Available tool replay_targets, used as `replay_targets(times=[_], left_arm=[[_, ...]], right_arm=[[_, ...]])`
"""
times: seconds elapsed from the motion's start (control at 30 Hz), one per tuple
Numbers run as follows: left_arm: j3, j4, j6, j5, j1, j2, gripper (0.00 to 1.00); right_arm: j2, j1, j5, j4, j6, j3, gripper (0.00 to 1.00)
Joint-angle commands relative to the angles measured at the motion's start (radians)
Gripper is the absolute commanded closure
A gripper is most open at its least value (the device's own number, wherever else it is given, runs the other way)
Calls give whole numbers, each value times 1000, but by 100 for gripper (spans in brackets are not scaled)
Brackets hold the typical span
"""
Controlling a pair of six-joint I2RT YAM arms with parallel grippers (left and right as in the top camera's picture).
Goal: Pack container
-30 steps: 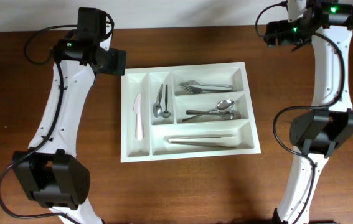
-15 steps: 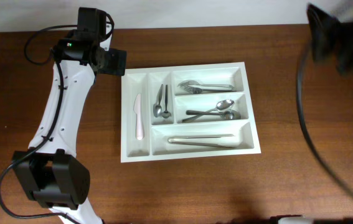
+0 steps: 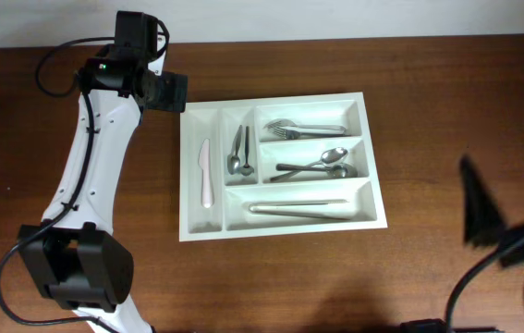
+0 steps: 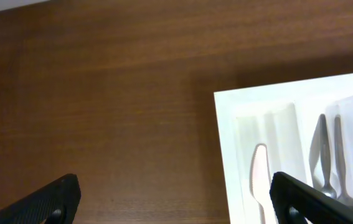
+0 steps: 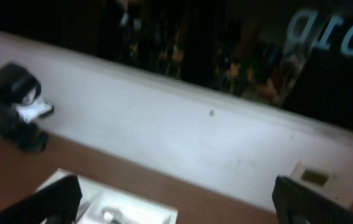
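The container point(image 3: 285, 228), stiff, light white plastic, lies mid-surface point(image 3: 428, 111) with loose cutlery point(image 3: 310, 167) inside; best gripped by a rim wall and kept level. The left pincer point(image 3: 176, 92) gapes wide and empty beside its corner. The right pincer point(image 5: 175, 199), equally wide and empty, is well apart.

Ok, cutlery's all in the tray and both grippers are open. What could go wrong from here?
1. The right arm is only a dark smear at the overhead view's lower right, and its wrist camera faces the wall, so its clearance from the container can't be judged.
2. The left gripper sits open beside the container's top-left corner; a move down and inward could catch the rim and shove it.
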Motion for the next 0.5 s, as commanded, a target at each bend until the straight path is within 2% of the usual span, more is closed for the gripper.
replay_targets(times=[0.0, 0.1, 0.23, 0.37, 0.47], left_arm=[[19, 0, -14, -5, 0, -38, 1], [19, 0, -14, -5, 0, -38, 1], [19, 0, -14, -5, 0, -38, 1], [19, 0, -14, -5, 0, -38, 1], [19, 0, -14, -5, 0, -38, 1]], right_arm=[[-170, 6, -3, 126, -2, -319, 1], [-362, 6, -26, 387, 2, -674, 1], [-528, 5, -61, 620, 20, -990, 1], [-647, 5, -57, 773, 58, -1226, 1], [-696, 5, -32, 826, 110, -1335, 1]])
